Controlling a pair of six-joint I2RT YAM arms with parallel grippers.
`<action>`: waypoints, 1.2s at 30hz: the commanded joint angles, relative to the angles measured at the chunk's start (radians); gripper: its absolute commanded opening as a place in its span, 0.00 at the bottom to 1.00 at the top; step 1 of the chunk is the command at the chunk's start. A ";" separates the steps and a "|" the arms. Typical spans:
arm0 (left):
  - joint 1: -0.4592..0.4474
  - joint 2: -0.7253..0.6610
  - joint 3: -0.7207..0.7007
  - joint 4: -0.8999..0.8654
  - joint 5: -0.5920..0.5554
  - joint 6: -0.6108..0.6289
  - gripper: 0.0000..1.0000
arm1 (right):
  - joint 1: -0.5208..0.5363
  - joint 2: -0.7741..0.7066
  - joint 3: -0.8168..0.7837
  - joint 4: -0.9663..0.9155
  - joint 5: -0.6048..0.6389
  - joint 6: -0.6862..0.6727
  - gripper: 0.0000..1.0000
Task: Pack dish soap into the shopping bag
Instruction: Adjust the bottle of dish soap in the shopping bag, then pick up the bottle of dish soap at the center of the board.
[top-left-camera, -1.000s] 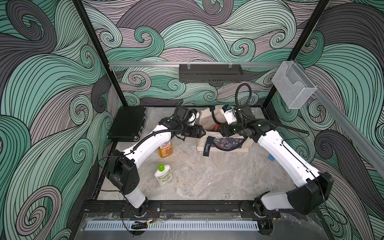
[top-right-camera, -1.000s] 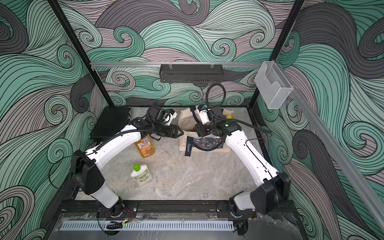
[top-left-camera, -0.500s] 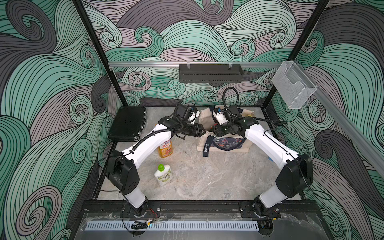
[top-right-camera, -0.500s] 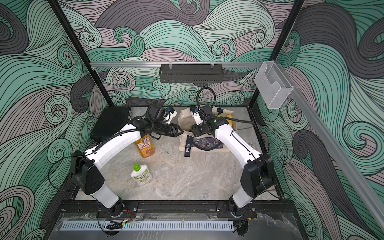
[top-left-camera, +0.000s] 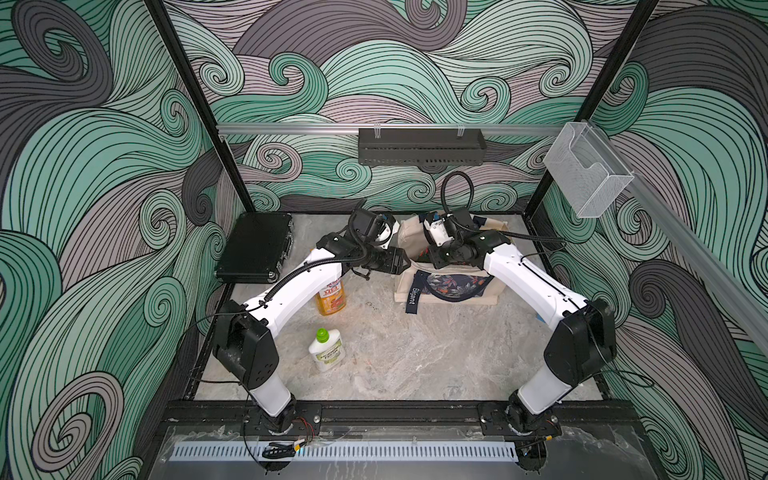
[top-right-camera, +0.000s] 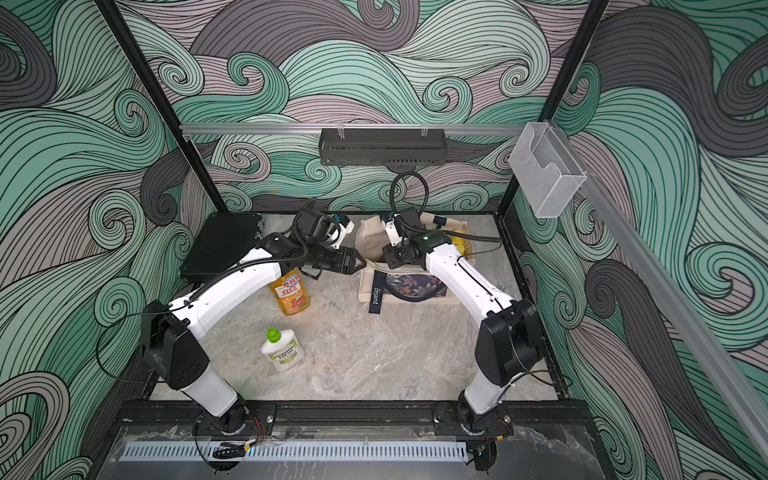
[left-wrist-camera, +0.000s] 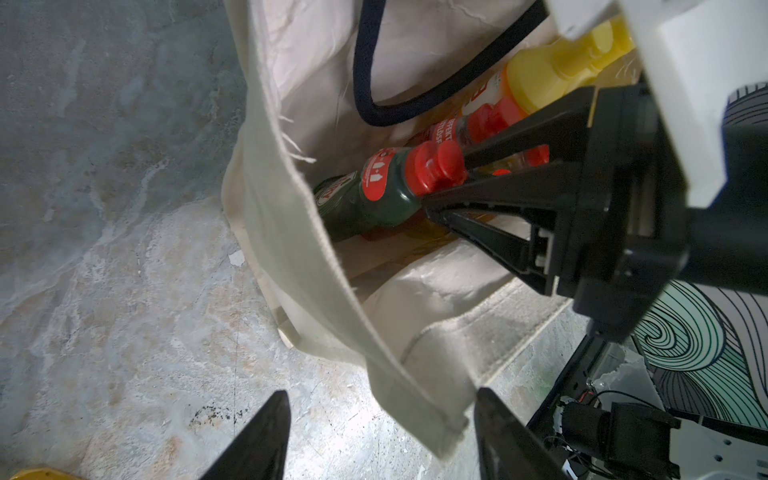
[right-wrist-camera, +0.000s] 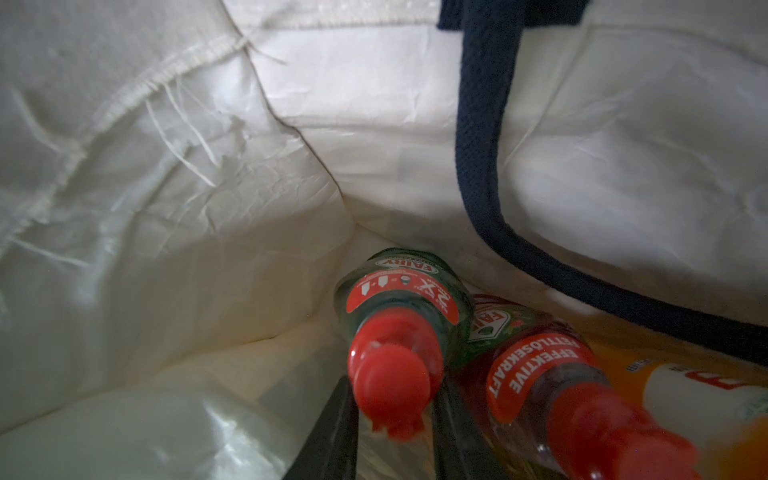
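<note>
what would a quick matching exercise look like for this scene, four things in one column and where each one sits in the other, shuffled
Things:
1. dark green bottle
2. white green-capped bottle
3. orange bottle
4. black case

Places:
a. standing partly hidden under the left arm
b. inside the shopping bag
c. flat in a back corner of the table
d. standing in the open on the table, clear of both arms

Pairs: 1-b, 2-d, 3-a, 4-c
</note>
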 joint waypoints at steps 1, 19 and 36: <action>-0.003 -0.023 0.041 -0.039 -0.029 0.025 0.66 | 0.000 0.010 0.040 -0.019 0.034 -0.024 0.21; 0.024 -0.045 0.123 -0.129 -0.034 0.057 0.77 | -0.018 -0.078 0.094 -0.104 0.007 -0.051 0.58; 0.522 -0.260 0.109 -0.173 0.045 0.053 0.94 | 0.242 -0.145 0.228 -0.058 -0.114 -0.106 0.68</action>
